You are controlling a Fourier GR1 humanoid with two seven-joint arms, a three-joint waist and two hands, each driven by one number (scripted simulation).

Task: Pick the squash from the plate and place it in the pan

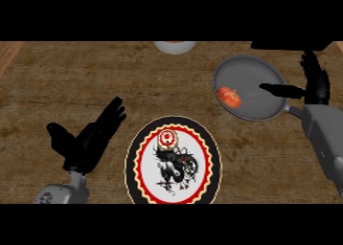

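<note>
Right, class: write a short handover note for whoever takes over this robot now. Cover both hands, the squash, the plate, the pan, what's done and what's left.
Left hand: open, resting left of the plate, holding nothing.
Right hand: open, over the right side of the pan, holding nothing.
Squash: lying in the left part of the pan, apart from the hand.
Plate: no squash on it.
Done: squash is in the pan.
Left: probably only drawing the right hand clear of the pan.

squash (229,97) sits in the pan (248,72), behind and right of the plate (132,162).
</note>
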